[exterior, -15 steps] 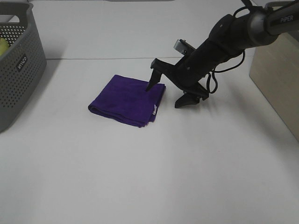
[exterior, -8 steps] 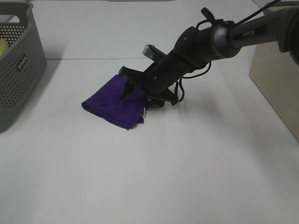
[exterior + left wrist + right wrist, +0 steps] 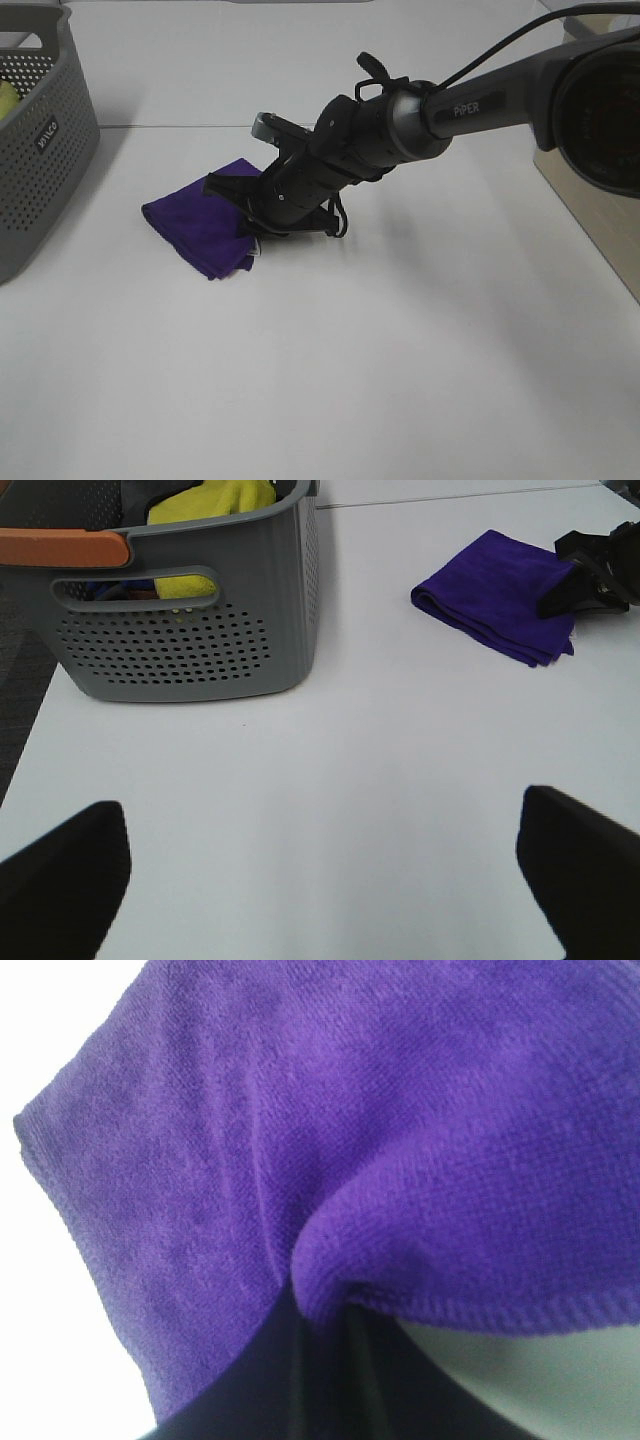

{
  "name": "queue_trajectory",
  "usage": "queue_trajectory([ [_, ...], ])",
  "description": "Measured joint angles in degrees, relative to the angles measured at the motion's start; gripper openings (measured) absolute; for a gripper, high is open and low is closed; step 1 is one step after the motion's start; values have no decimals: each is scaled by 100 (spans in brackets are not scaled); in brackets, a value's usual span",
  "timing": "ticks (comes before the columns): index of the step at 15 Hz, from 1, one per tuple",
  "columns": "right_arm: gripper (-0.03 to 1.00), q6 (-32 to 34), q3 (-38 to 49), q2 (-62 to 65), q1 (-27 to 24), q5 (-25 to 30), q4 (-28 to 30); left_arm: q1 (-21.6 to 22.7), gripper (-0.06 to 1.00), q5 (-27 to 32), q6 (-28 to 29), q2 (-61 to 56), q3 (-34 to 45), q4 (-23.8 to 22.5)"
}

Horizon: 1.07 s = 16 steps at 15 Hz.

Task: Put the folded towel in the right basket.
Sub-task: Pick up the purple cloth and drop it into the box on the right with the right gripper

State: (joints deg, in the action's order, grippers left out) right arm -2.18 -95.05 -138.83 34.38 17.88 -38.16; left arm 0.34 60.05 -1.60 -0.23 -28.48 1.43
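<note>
The folded purple towel [image 3: 188, 222] lies on the white table left of centre; it also shows in the left wrist view [image 3: 490, 580]. My right gripper [image 3: 233, 210] has reached across the middle and sits at the towel's right edge, jaws closed on the cloth. The right wrist view is filled by the towel [image 3: 400, 1110], bunched against a dark finger [image 3: 300, 1380]. A tan container [image 3: 592, 190] stands at the right edge. My left gripper [image 3: 320, 880] is open and empty, far from the towel.
A grey perforated basket [image 3: 45, 150] stands at the far left, holding a yellow cloth [image 3: 215, 500]; it also shows in the left wrist view [image 3: 190, 620]. The right arm [image 3: 440, 110] stretches across the table's back right.
My right gripper has moved left onto the towel's right edge and pushed the towel leftwards across the table, bunching it. The left gripper has not visibly moved.
</note>
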Motion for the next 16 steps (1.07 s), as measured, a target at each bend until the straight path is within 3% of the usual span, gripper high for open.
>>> queue_trajectory([
  [4,1,-6,143,693,6,1077,985,0,99,0,0,0,0,0],
  [11,1,-6,143,2750,-206,1988,2005,0,99,0,0,0,0,0],
  [14,1,-6,143,3718,-1238,2338,2315,0,99,0,0,0,0,0],
  [16,1,-11,57,4469,-2469,2412,2573,0,99,0,0,0,0,0],
])
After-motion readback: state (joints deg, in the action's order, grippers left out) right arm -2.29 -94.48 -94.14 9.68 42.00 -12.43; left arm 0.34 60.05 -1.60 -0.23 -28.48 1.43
